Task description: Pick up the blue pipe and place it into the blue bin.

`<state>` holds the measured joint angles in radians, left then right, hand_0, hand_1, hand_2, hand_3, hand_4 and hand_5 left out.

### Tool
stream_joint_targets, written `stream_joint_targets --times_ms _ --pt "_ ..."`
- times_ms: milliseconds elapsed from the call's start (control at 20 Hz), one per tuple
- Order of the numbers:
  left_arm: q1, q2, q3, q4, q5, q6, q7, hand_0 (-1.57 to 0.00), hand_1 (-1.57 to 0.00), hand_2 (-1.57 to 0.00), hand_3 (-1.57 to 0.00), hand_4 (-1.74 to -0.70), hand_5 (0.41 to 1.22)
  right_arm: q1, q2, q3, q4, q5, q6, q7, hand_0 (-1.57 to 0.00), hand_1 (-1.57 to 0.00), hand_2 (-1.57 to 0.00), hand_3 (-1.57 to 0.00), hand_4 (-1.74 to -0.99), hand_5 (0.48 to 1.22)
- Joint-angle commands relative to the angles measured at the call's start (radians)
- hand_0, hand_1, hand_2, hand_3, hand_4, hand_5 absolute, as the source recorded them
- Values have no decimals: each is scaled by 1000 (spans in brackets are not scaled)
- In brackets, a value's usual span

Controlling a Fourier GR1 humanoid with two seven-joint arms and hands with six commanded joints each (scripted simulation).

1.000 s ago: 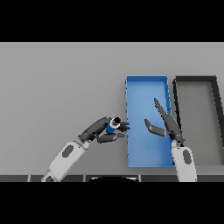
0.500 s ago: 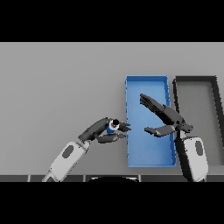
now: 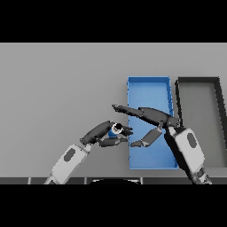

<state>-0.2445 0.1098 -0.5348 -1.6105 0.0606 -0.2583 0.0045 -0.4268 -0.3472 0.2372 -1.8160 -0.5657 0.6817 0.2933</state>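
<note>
My left hand [image 3: 105, 133] is curled round the blue pipe [image 3: 117, 130], a short blue tube whose pale open end faces up. It holds the pipe just left of the blue bin [image 3: 149, 86], near the bin's left wall. My right hand [image 3: 150, 116] reaches leftward over the bin with straight fingers, its fingertips [image 3: 116, 107] lying just above the pipe and its thumb below over the bin floor. The right hand holds nothing. Most of the pipe's body is hidden by the left fingers.
A dark grey bin [image 3: 198, 81] stands right of the blue bin, their long sides parallel. Grey table [image 3: 57, 88] spreads to the left and behind.
My right hand has swung left across the blue bin, its fingertips moving from the bin's right side to just above the pipe. The left hand and pipe stayed nearly still.
</note>
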Motion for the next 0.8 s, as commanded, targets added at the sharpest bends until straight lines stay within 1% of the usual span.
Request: stream_joint_targets --times_ms 0,100,150,200,250,300,350,400,450,500,550,600,650,700,750 --pt "-4 -6 -1 0 -8 0 -9 -1571 -1571 -1571 -1444 -1728 1221 -27 9 11 8 -2 9 5 1 1 1 1 -1307 497" --pt "-11 -15 11 14 -9 -11 -19 -1571 -1571 -1571 -1490 -1627 1221 -59 39 43 17 21 22 16 1 1 1 1 -1270 510" --pt "2 -13 11 10 -7 -24 -37 -1571 -1571 -1571 -1506 -1593 1221 -68 52 55 26 32 29 20 1 1 1 1 -1256 517" --pt "-15 -19 22 25 -6 -29 -18 -1571 -1571 -1571 -1519 -1565 1221 -86 68 65 39 45 30 28 1 1 1 1 -1250 521" --pt "-17 -19 29 37 -6 -38 -25 -1571 -1571 -1571 -1529 -1542 1221 -100 83 75 48 56 25 39 1 1 1 1 -1243 522" --pt "-21 -27 30 41 -14 -39 -33 -1571 -1571 -1571 -1538 -1524 1221 -121 104 87 62 69 15 49 1 1 1 1 -1232 517" --pt "-17 -26 36 39 -11 -46 -28 -1571 -1571 -1571 -1544 -1510 1221 -128 110 92 72 66 14 50 1 1 1 1 -1218 509" --pt "-14 -30 34 33 -12 -49 -28 -1571 -1571 -1571 -1550 -1499 1221 -144 128 102 86 80 8 48 1 1 1 1 -1208 506" --pt "-12 -27 42 29 -12 -54 -32 -1571 -1571 -1571 -1554 -1486 1221 -158 141 112 105 75 10 66 1 1 1 1 -1206 503" --pt "-13 -34 41 39 -14 -55 -31 -1571 -1571 -1571 -1557 -1473 1221 -176 149 117 117 61 14 97 1 1 -9 1 -1210 498" --pt "-10 -30 45 40 -12 -56 -24 -1571 -1571 -1571 -1560 -1525 1221 -194 156 118 132 56 23 107 -17 -34 -54 -26 -1236 493" --pt "-11 -33 42 35 -20 -54 -22 -1571 -1571 -1571 -1284 -1568 1221 -202 164 124 140 64 32 105 -107 -140 -160 -116 -1291 483" --pt "-15 -25 36 29 -56 -37 22 -1571 -1571 -1571 -1190 -1603 1221 -211 170 122 152 66 42 92 -264 -299 -308 -252 -1348 477" --pt "-24 -3 22 23 -90 -31 33 -1571 -1527 -1571 -1119 -1630 1221 -221 180 125 160 84 58 85 -475 -487 -492 -516 -1365 477" --pt "-12 0 21 3 -87 -27 47 -1571 -1536 -1571 -1121 -1647 1221 -228 187 128 165 80 63 69 -694 -704 -708 -659 -1433 486"
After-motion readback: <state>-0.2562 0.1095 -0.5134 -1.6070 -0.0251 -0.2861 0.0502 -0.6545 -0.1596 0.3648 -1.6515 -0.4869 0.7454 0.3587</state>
